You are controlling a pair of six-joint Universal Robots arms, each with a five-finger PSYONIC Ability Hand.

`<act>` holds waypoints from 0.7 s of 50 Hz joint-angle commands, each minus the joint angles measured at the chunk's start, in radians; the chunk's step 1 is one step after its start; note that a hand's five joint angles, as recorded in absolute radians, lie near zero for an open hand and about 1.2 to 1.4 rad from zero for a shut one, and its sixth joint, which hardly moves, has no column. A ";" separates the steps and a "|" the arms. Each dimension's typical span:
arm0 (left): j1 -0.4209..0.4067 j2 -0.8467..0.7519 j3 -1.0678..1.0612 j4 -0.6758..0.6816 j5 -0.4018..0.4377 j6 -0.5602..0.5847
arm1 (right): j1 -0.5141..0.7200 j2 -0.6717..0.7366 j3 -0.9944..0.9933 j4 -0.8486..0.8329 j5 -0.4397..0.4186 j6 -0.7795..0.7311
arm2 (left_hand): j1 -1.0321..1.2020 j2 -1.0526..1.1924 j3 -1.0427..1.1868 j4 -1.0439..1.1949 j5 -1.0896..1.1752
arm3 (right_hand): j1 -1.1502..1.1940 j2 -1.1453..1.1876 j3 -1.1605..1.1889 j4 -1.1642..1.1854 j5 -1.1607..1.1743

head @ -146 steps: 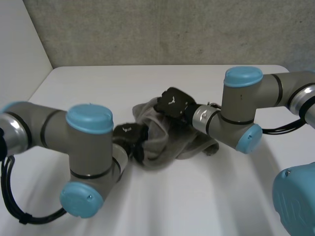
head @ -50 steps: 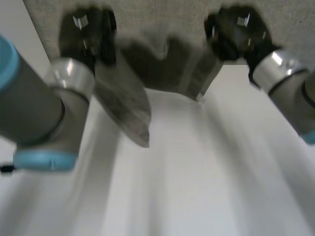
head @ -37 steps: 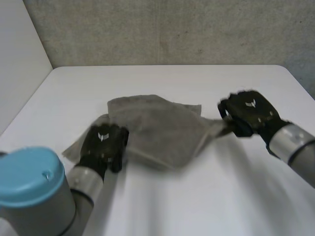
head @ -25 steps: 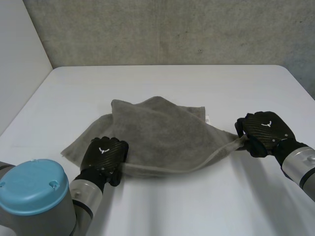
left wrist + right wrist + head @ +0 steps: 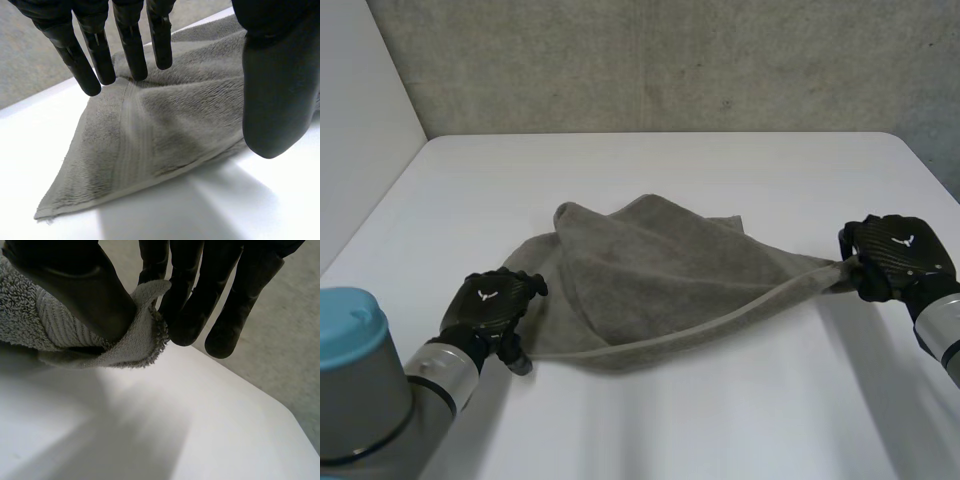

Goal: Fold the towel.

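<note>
Right hand (image 5: 895, 255) pinches corner of grey terry towel (image 5: 660, 280) | left hand (image 5: 490, 305) open over opposite corner | close it before you pull.

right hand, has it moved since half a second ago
Yes. The right hand has shifted outward, toward the right edge of the table, pulling the corner of the towel that it pinches farther that way.

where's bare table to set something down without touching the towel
Two bare patches of table: the far strip between the towel and the back wall, and the near stretch before the towel's front edge. The middle is crowded: the towel spans from the left hand to the right hand, which pinches its corner.
</note>
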 commanded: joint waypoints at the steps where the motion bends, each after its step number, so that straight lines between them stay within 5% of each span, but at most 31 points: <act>1: 0.092 -0.014 0.026 -0.110 0.133 0.055 | -0.006 0.032 -0.014 0.002 0.039 -0.002 | -0.116 -0.112 -0.102 -0.124 -0.259 | 0.073 0.087 0.059 0.058 0.074; 10: 0.138 -0.056 0.041 -0.104 0.145 0.145 | -0.010 0.041 -0.031 -0.002 0.043 -0.004 | -0.110 -0.106 -0.096 -0.118 -0.253 | 0.073 0.087 0.059 0.058 0.074; 35: 0.163 -0.171 0.099 -0.001 0.142 0.159 | -0.028 0.078 -0.054 0.006 0.043 -0.005 | -0.096 -0.091 -0.081 -0.104 -0.238 | 0.073 0.087 0.059 0.058 0.074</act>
